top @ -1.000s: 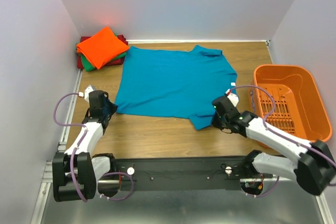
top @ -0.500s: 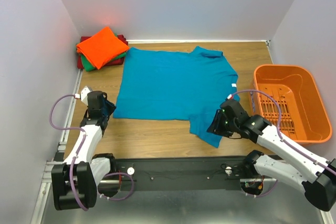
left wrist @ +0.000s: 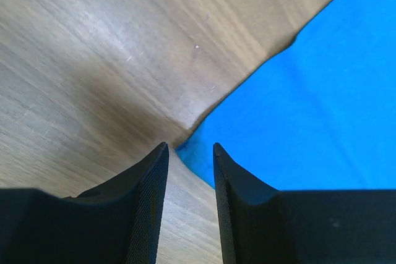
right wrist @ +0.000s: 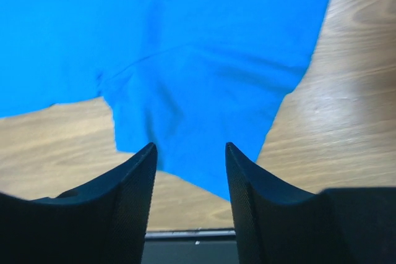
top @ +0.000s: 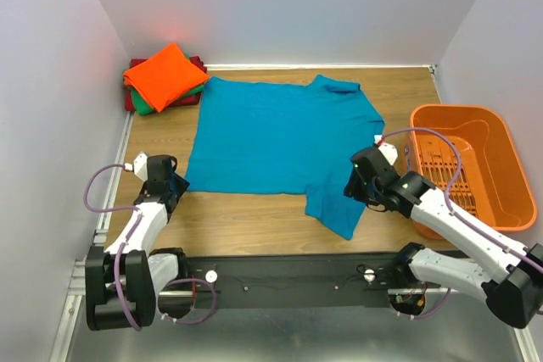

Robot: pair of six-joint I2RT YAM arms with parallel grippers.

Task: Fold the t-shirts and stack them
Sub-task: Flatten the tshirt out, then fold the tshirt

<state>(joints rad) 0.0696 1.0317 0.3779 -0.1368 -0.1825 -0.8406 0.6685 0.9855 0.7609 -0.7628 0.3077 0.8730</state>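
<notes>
The teal-blue t-shirt [top: 280, 135] lies spread flat on the wooden table, its near right sleeve [top: 339, 209] pointing toward the front edge. My left gripper [top: 178, 183] sits at the shirt's near left corner [left wrist: 204, 153]; it is open, with that corner between its fingers [left wrist: 151, 180]. My right gripper [top: 355, 182] hovers beside that sleeve [right wrist: 204, 109], open and holding nothing. At the back left, folded t-shirts are stacked: bright orange [top: 166, 75] on top, green [top: 154, 107] below and dark red [top: 200, 64] behind.
An orange slotted basket [top: 501, 167] stands at the right edge of the table [top: 246, 218]. Walls close in on the left, back and right. The black rail with the arm bases [top: 280, 279] runs along the front.
Both grippers went from shut to open and let go of the teal shirt. The right one pulled the sleeve toward the front edge, then drew back from it. The left one shifted slightly nearer.
</notes>
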